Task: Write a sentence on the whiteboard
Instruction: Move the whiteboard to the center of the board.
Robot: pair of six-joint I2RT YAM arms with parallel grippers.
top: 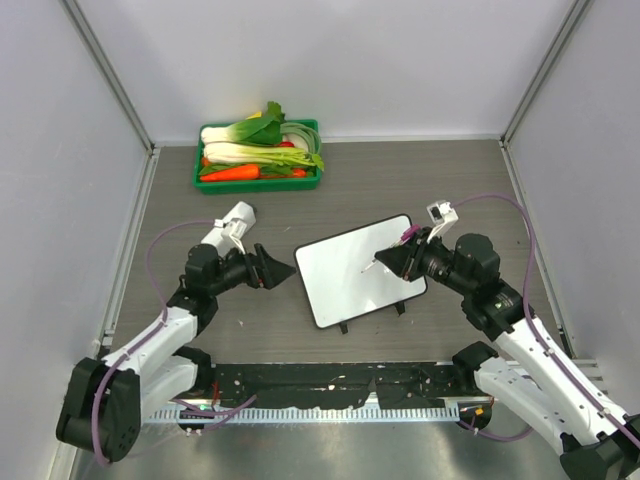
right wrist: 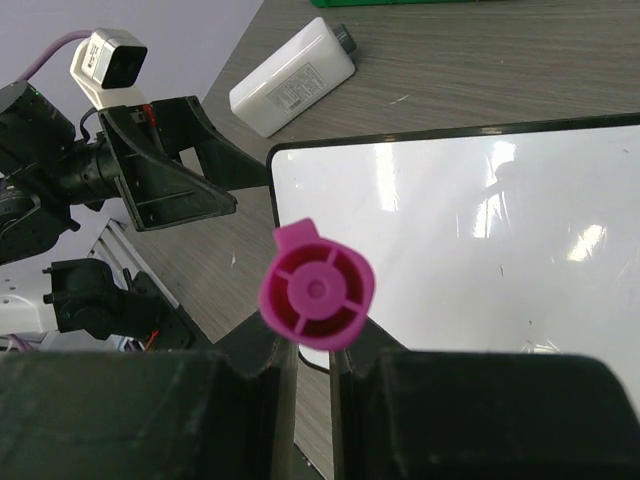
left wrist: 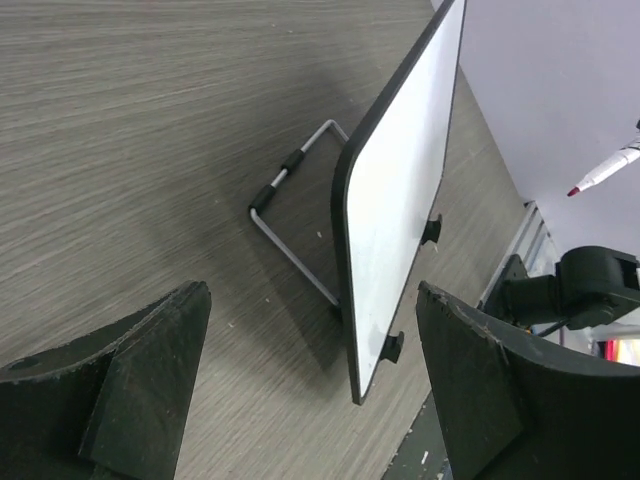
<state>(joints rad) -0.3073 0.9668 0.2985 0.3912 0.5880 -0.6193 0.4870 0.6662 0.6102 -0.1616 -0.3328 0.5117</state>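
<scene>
Your table (top: 450, 180) carried the whiteboard (top: 360, 270) at its middle, tilted on a wire stand (left wrist: 290, 245) between both arms. Your left gripper (top: 278, 268) gaped empty beside its left edge. Your right gripper (top: 395, 260) clenched a pink marker (right wrist: 317, 290), its tip apart from the board.

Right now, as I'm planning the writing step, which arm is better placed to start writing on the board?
Right. The right arm's jaws are shut on the marker, its tip pointing at the whiteboard. The left arm's jaws stand open and empty beside the board's edge.
</scene>
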